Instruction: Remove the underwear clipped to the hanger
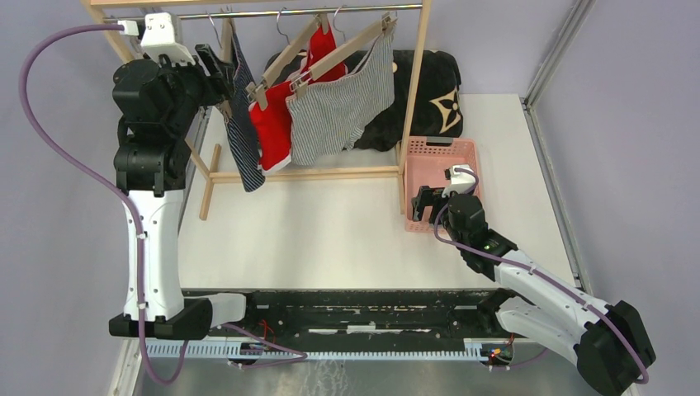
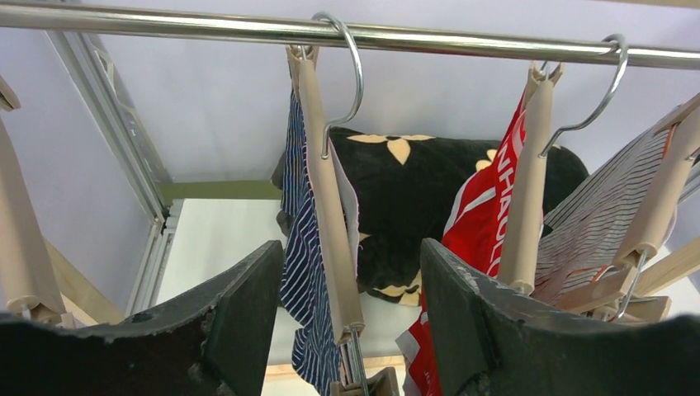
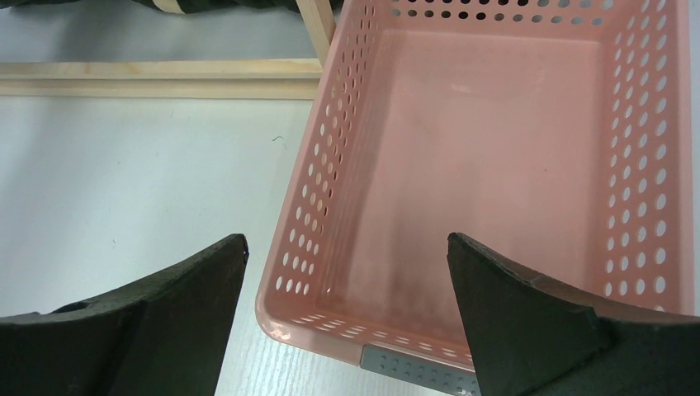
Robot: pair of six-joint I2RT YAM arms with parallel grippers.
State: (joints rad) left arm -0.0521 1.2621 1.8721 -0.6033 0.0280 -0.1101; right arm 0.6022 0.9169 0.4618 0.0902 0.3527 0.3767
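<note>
Three pairs of underwear hang clipped to wooden hangers on the rack's rail (image 1: pixel 272 12): navy striped (image 1: pixel 243 140) on the left, red (image 1: pixel 276 132) in the middle, grey pinstriped (image 1: pixel 342 107) on the right. My left gripper (image 1: pixel 215 70) is raised at the rack's left end, open and holding nothing. In the left wrist view the navy pair (image 2: pixel 301 239) and its hanger (image 2: pixel 330 206) lie between the open fingers of the left gripper (image 2: pixel 351 256), with the red pair (image 2: pixel 479 206) and the pinstriped pair (image 2: pixel 594 223) to the right. My right gripper (image 1: pixel 423 202) is open and empty.
A pink perforated basket (image 1: pixel 442 148) stands right of the rack; the right gripper (image 3: pixel 347 247) hovers over its near left corner (image 3: pixel 285 305). A black floral cushion (image 1: pixel 429 91) lies behind the rack. The rack's wooden base bar (image 1: pixel 305 175) crosses the table.
</note>
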